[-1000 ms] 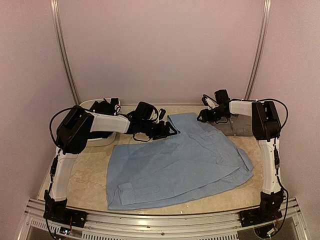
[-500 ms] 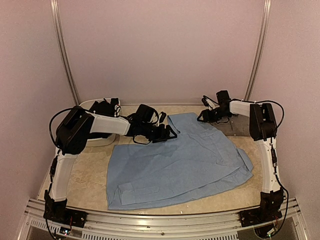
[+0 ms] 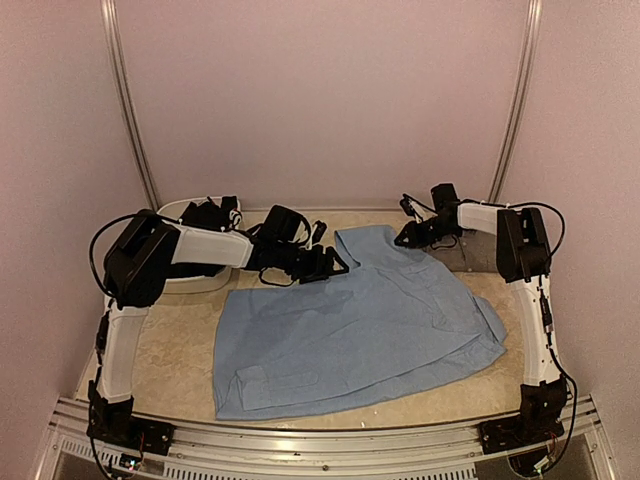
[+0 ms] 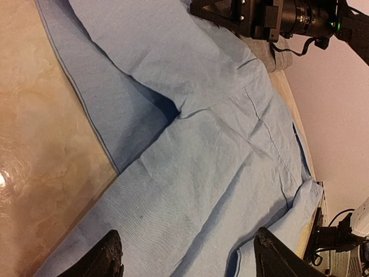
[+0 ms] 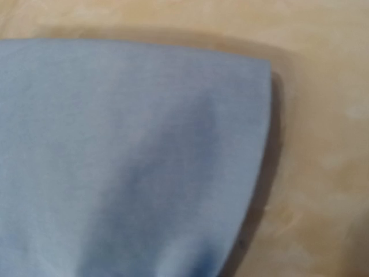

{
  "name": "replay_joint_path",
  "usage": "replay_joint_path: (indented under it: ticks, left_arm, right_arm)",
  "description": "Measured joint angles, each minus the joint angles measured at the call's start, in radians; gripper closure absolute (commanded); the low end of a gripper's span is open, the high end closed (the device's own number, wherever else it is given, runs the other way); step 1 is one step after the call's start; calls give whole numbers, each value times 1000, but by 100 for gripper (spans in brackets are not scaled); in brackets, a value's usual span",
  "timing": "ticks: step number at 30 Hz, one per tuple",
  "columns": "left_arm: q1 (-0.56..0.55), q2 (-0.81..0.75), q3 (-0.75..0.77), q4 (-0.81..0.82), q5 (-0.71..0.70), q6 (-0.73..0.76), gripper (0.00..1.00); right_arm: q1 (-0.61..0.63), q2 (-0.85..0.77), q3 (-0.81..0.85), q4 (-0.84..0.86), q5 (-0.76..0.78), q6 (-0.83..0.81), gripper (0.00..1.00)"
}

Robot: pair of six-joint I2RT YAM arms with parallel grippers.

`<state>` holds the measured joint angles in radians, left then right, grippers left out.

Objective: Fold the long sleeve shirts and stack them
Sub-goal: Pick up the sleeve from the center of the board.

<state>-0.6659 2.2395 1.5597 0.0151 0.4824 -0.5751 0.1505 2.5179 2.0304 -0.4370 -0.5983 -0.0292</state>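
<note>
Left pincer hangs just above the light blue shirt, its two black fingertips spread wide with nothing between them. Only the left wrist view shows that gap plainly. From overhead the same pincer sits over the far left part of the shirt, toward the far edge of the surface.

The right pincer is at the shirt's far corner, toward the far right of the surface. I cannot tell whether its jaws grip the cloth. The overhead view shows it too small, the left wrist view catches only its black housing, and its own camera shows none of its fingers. That camera gives just a blurred, rounded edge of blue cloth lying on the tan surface.

Seen from above, the light blue shirt lies spread flat across the middle of the surface, reaching almost to the near edge. The grey shirt lies at the far right corner under the right arm, just beside the blue one. The left wrist view shows a strip of it next to the right pincer.

A white tub stands at the far left corner, partly behind the left arm. Something dark rests in it, too small to make out.
</note>
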Motion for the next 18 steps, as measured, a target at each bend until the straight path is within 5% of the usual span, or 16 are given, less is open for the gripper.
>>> replay_joint_path:
  ticks: [10, 18]
  left_arm:
    - [17, -26, -16, 0, 3, 3, 22]
    - [26, -39, -25, -13, -12, 4, 21]
  right_arm:
    - [0, -31, -47, 24, -3, 3, 100]
    - [0, -231, -210, 144, -19, 5, 100]
